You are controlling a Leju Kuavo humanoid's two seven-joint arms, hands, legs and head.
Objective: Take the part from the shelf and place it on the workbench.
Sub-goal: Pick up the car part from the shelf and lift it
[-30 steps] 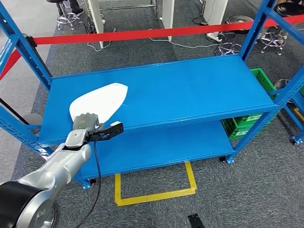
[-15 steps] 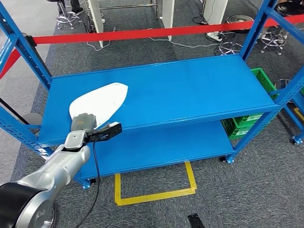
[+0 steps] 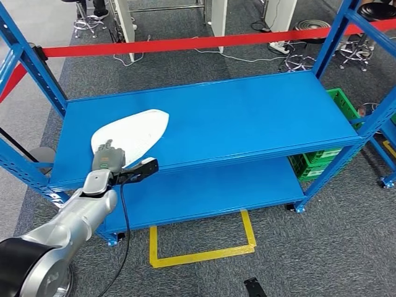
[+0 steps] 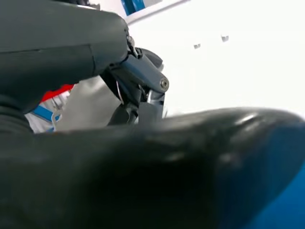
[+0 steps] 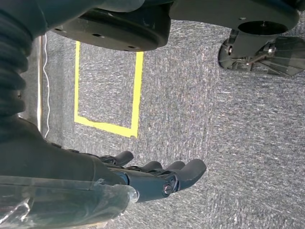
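Fingers of your left hand (image 3: 108,158) lie on the near end of the white part (image 3: 133,133); the left wrist view suggests the thumb (image 4: 172,167) under it and darker fingers (image 4: 142,78) above, but you cannot tell from these frames whether they have closed on it.

Start with the blue shelf (image 3: 262,117): the part lies flat on its upper deck, toward the left, with the rounded end at the front edge and the pointed end aimed inward. It looks like a thin, rigid moulded shell, probably light, with a smooth skin that could slip in a loose hold.

Take it at the broad near end, thumb beneath and fingers on top, and keep it level, since the long far end will want to droop.

Your right hand (image 5: 158,176) hangs over the carpet (image 5: 223,129), fingers loosely extended and holding nothing.
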